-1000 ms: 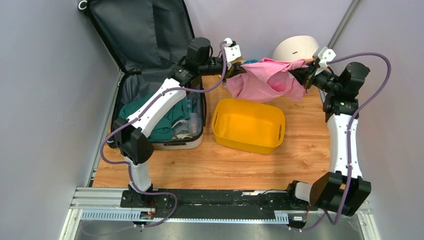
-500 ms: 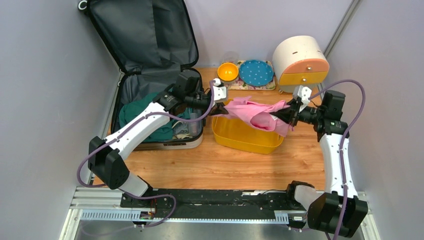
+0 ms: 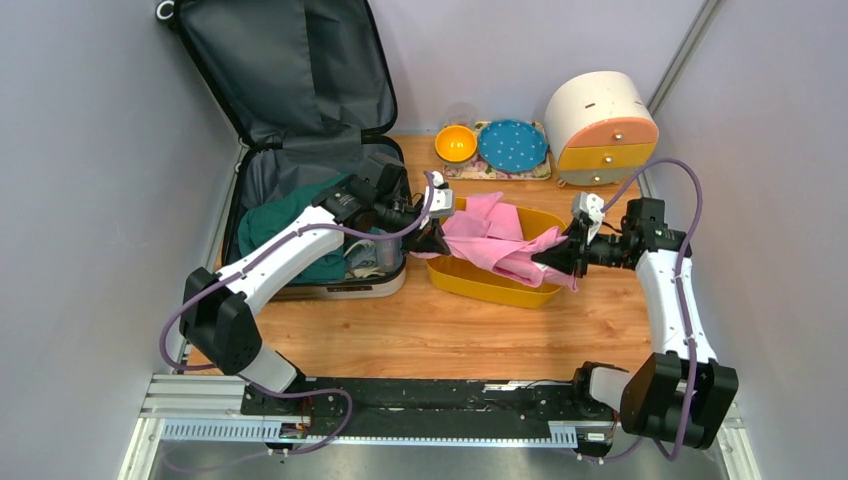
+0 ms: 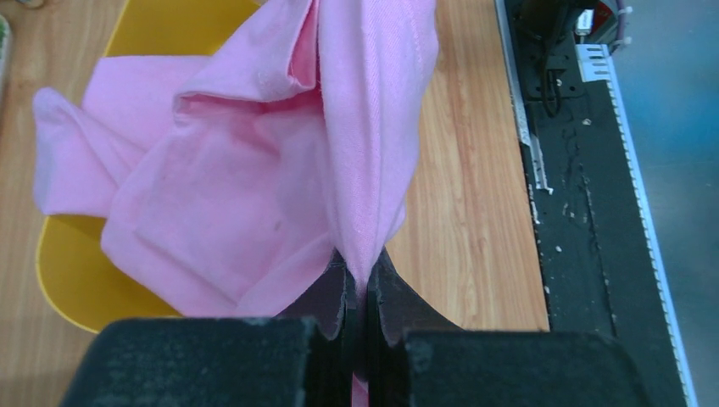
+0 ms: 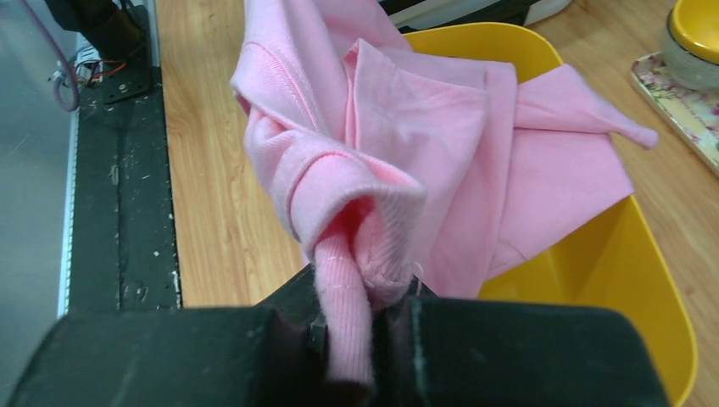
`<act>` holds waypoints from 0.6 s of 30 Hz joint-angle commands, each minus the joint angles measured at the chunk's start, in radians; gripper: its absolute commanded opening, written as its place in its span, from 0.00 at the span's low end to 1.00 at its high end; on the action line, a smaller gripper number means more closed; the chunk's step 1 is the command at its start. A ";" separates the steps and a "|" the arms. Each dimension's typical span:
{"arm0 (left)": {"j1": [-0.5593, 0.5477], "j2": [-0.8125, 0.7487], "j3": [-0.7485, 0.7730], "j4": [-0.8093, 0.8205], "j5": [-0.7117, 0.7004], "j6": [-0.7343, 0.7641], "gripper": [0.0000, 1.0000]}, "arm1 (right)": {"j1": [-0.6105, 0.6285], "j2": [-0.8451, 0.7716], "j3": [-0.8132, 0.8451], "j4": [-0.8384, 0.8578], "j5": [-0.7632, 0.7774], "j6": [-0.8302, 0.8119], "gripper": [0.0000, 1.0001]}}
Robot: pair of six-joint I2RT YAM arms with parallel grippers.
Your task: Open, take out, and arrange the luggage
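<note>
Items listed from left to right.

1. Luggage [image 3: 290, 70]: stands at the far left of the counter [image 3: 450, 330], against the left wall and open. The lid is upright and shows dark grey lining, and its top edge is cut off by the frame. The base lies flat. Only a white strip of the outer shell shows, along the near edge.
2. Luggage contents: teal clothing [image 3: 270, 215] is bunched in the base. Some small pale or clear articles at the near right corner are too small to identify. The left arm crosses over the base and hides part of what is inside.
3. Left gripper [image 3: 432, 240]: sits just right of the luggage, at the left end of the yellow bin [image 3: 490, 283]. Its jaws are pressed together on a fold of the pink garment [image 3: 490, 235]. The left wrist view shows the cloth pinched in the narrow slit between them.
4. Pink garment: stretched between the two grippers and sagging into the bin. It is too crumpled to tell what kind of garment it is.
5. Yellow bin: middle of the counter. The garment hides its floor.
6. Right gripper [image 3: 550, 258]: at the bin's right end. It is clamped on a rolled, ribbed edge of the garment, and the cloth covers the fingertips.
7. Far edge: an orange bowl [image 3: 455, 143] and a blue dotted plate [image 3: 511, 145] sit on a patterned mat [image 3: 500, 172].
8. Round cream-and-orange drawer box [image 3: 600, 125]: far right corner.
</note>
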 commanded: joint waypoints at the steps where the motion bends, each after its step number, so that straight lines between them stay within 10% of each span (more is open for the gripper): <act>1: 0.018 -0.084 0.041 -0.148 0.067 0.022 0.00 | -0.032 -0.048 0.039 -0.183 0.107 -0.178 0.00; 18: 0.024 -0.008 0.163 -0.142 -0.035 -0.079 0.00 | -0.035 0.047 0.111 -0.077 0.173 -0.035 0.00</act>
